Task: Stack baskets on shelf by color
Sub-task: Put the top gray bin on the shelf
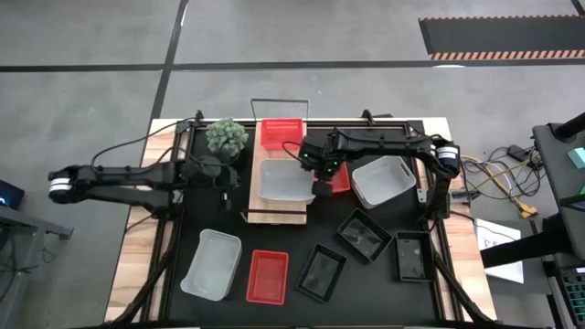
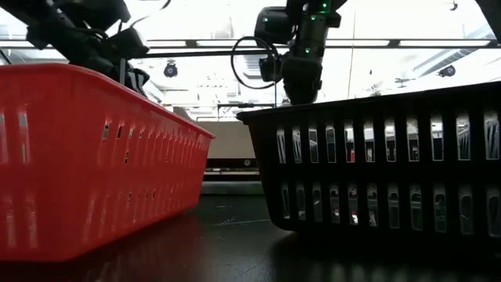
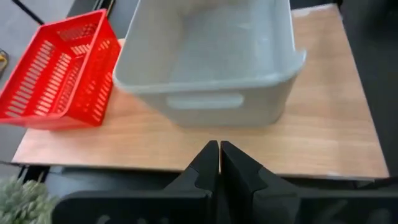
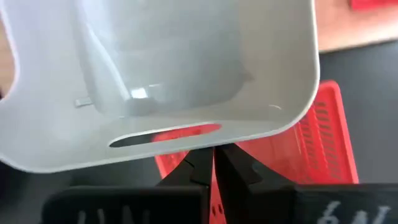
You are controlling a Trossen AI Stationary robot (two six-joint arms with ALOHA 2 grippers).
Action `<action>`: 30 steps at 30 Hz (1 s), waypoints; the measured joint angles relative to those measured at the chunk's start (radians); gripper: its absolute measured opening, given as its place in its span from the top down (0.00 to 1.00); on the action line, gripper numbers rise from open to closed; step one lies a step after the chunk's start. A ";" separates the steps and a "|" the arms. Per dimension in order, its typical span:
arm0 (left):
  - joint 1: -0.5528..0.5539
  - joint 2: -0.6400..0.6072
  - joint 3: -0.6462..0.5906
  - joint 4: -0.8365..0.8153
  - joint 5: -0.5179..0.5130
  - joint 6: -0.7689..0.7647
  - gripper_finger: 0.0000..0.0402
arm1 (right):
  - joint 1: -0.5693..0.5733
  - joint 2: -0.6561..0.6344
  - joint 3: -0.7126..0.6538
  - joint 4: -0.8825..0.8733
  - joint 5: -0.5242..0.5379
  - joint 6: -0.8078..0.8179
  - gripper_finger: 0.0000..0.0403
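Observation:
The wood shelf [image 1: 274, 203] lies at the table's middle. A red basket [image 1: 281, 132] stands on its far end and a white basket [image 1: 285, 181] on its middle; both also show in the left wrist view, the red one [image 3: 62, 71] and the white one [image 3: 211, 62]. My right gripper [image 1: 317, 179] is shut at the white basket's right end, above another red basket [image 1: 341, 179] lying beside the shelf. My left gripper [image 1: 226, 179] is shut and empty at the shelf's left edge [image 3: 186, 146], pointing at the white basket. My right gripper [image 4: 211, 158] has its shut fingertips right at the outer edge of the white basket's end rim [image 4: 205, 142], just under the handle slot [image 4: 165, 134]. It comes in pointing nearly straight down from the table's right side. I cannot tell whether the fingertips touch the rim.
A green plant [image 1: 226, 137] stands left of the shelf's far end. A white basket [image 1: 384, 181] sits right of the shelf. Near the front lie a white [image 1: 212, 263], a red [image 1: 268, 276] and three black baskets [image 1: 321, 272] [image 1: 364, 235] [image 1: 412, 256].

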 joint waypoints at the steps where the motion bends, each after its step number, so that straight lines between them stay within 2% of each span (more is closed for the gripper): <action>1: 0.000 0.013 0.008 0.002 0.008 0.000 1.00 | 0.001 0.002 0.002 0.010 -0.014 -0.001 0.98; 5: 0.000 0.066 0.027 0.000 0.070 -0.001 1.00 | 0.007 0.004 0.004 0.053 -0.050 -0.012 0.98; 16: -0.003 0.136 0.074 -0.037 0.181 -0.025 1.00 | 0.040 0.004 0.004 0.063 -0.050 -0.017 0.98; 24: -0.029 0.106 0.080 -0.177 0.171 -0.205 1.00 | 0.068 0.004 0.005 0.059 -0.054 -0.023 0.98; 30: -0.029 0.083 0.079 -0.175 0.158 -0.201 1.00 | 0.075 0.004 0.005 0.052 -0.050 -0.041 0.98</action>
